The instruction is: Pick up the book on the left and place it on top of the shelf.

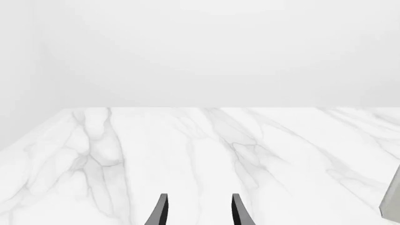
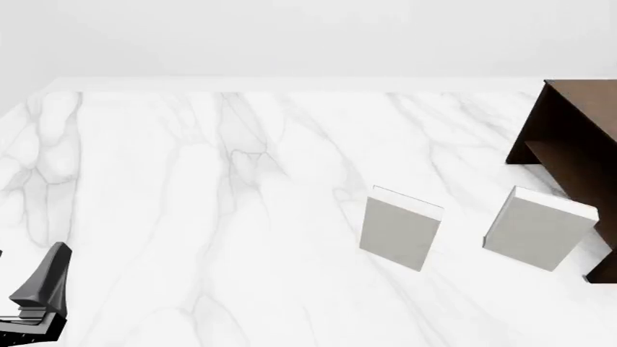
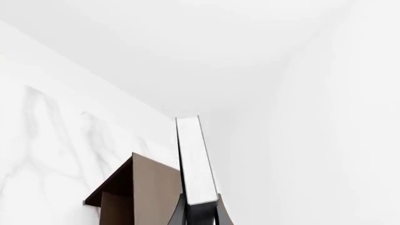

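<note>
Charcoal book [image 3: 195, 161] above shelf [image 3: 150, 187] edge

Two light grey books [image 2: 401, 233] [image 2: 536, 228] stand on the marble table [image 2: 193, 181], near the brown shelf [image 2: 574, 123].

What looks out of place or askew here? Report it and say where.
Nothing is spilled or damaged. The one thing off the table is the book, clamped in the right gripper near the shelf. Two light grey books stand upright.
</note>
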Robot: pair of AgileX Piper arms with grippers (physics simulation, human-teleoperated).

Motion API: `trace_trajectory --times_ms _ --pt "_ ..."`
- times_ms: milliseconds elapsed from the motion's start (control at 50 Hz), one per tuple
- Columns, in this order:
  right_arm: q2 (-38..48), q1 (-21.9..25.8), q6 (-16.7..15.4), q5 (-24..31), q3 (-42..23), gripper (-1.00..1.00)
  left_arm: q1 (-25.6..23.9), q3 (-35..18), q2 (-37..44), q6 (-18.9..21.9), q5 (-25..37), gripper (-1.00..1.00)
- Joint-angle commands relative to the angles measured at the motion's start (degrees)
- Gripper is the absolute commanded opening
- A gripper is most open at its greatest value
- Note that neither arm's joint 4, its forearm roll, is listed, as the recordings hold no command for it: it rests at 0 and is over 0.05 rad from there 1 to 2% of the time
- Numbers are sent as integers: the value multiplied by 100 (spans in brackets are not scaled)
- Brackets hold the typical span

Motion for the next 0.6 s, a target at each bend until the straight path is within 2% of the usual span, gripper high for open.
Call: trace_trajectory --times_ms 20,600 --pt "32 -243 -53 -206 5 -100 0 0 0 0 0 100" --pt "241 -535 -410 -449 -78 -100 0 0 0 0 0 100"
